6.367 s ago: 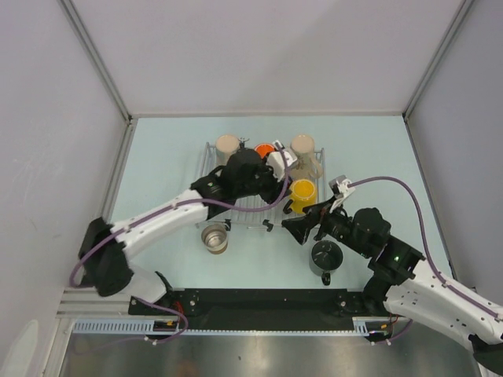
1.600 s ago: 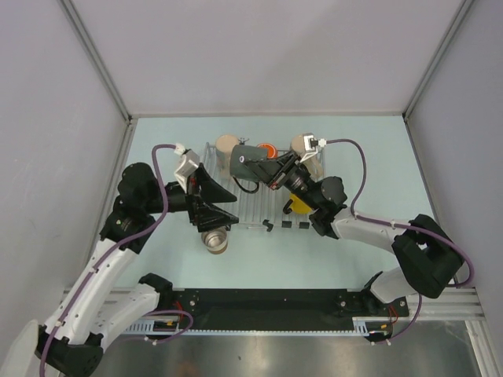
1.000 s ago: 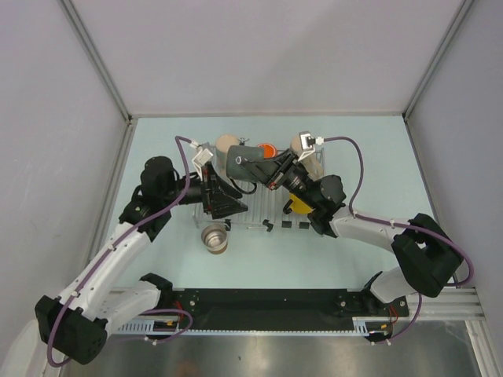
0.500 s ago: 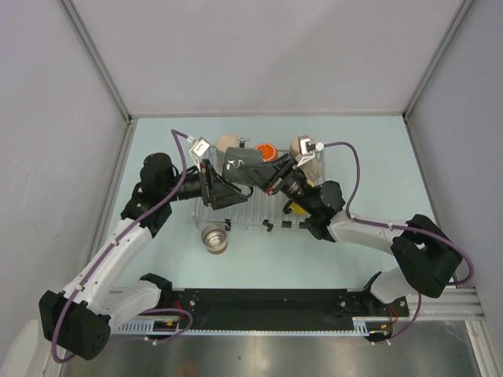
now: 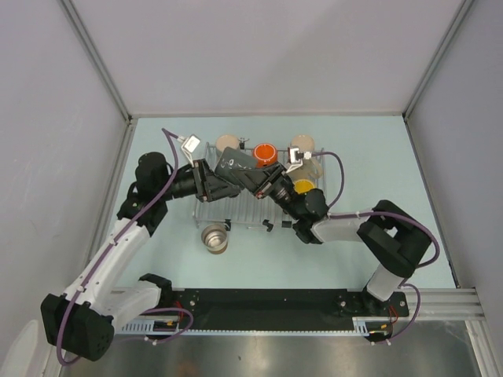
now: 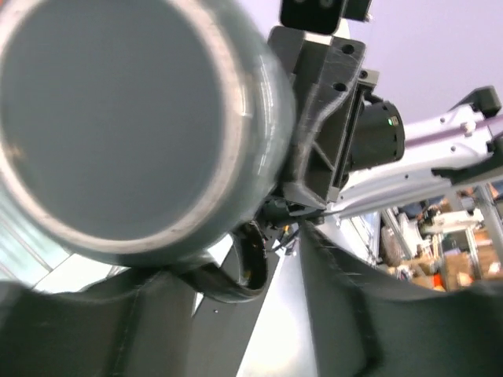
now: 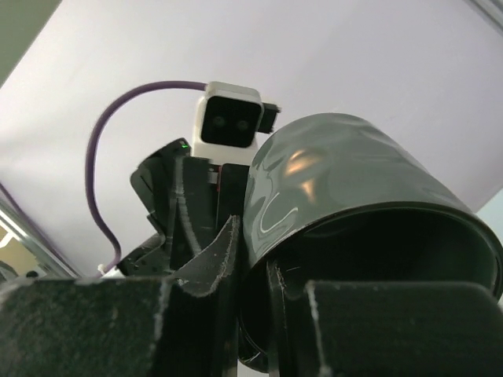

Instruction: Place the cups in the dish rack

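**Position.** The dark grey mug (image 5: 236, 166) hangs clear of the surface, lying on its side above the dish rack (image 5: 250, 214). It sits between the two sets of jaws, mouth toward the right jaws and base toward the left jaws.

**Right jaws.** These are closed almost fully on the mug wall at the rim. One finger (image 7: 118, 322) is outside the wall and the other (image 7: 393, 314) is inside the mouth. This pinch carries the mug.

**Left jaws.** These stand partly open, one to each side of the handle. The handle (image 6: 236, 271) hangs in the gap between them. No clamp on the mug is visible, and contact with either finger cannot be confirmed.

**Handling properties (judged).**
- The body is rigid and will not yield under jaw pressure.
- The glossy surface is probably slippery.
- It looks heavy for a rim pinch and is likely to swing about that single hold.
- It is probably brittle, so contact with the wires or neighbouring cups should be gentle.

**Recommended hold.** Span the body close to the base, or close on the handle loop. Both give more purchase than the thin rim.

**Neighbours.** The orange mug (image 5: 265, 151) stands just beyond the right jaws. The steel cup (image 5: 214, 236) stands on the surface to the near side of the left jaws, outside the rack.
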